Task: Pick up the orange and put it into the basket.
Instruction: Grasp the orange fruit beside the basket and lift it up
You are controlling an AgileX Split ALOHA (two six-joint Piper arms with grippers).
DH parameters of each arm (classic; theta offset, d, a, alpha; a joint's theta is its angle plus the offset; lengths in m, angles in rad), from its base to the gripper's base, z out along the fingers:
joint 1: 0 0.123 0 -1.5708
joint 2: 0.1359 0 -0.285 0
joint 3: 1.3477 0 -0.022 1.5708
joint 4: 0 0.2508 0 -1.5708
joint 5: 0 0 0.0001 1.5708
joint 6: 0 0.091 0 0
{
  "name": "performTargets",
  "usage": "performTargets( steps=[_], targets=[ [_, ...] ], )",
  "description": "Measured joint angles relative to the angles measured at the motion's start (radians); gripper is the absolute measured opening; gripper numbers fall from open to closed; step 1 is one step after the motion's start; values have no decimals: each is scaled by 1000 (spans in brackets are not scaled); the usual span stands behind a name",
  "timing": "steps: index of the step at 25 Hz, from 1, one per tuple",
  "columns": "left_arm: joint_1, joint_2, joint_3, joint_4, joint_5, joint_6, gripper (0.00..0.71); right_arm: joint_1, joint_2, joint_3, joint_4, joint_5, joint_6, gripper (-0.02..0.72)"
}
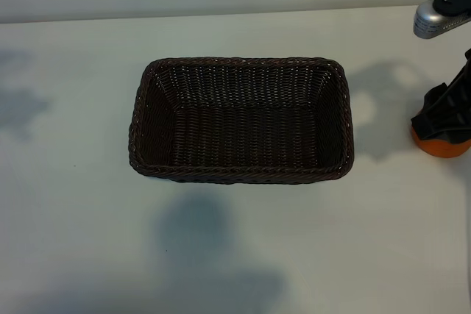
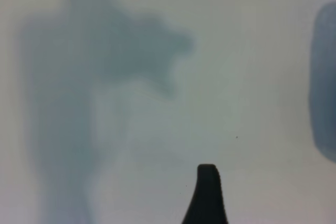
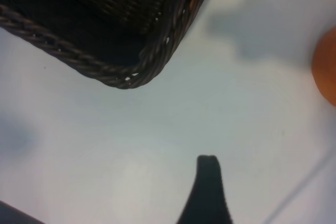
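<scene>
Dark and close, one fingertip (image 3: 208,182) of my right pincer (image 1: 444,119) hangs spread above the desk (image 1: 235,255), off to the side of the orange (image 1: 441,145) at the right edge, not clenched. That fruit sits right of the basket (image 1: 241,119), well apart. Left pincer (image 2: 207,192) hovers released over bare desk. No writing shows.

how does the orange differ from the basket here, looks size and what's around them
The orange is small, smooth and bright orange; the basket is far bigger, dark brown and woven. The orange sits at the table's right edge, mostly hidden under the right tool; the basket stands mid-table, fully in view, with nothing inside. Both rest on the white table.
</scene>
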Motion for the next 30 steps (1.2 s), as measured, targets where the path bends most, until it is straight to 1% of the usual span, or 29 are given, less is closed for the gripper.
performTargets(
  steps=[4,10,15,21,26,30],
  targets=[
    [2,-135,0,0,25,1,596,0,0,0,-1,0,0,558],
    [2,-427,56,25,34,5,594,0,0,0,-2,0,-1,558],
    [2,-610,145,39,55,1,595,0,0,0,-3,-2,-1,558],
    [2,-778,267,33,31,-15,595,0,0,0,-3,-3,-1,558],
    [2,-915,374,5,-26,-17,595,0,0,0,-5,-3,-1,558],
    [2,-997,484,-2,-25,-25,594,0,0,0,-5,-3,-1,558]
  ],
)
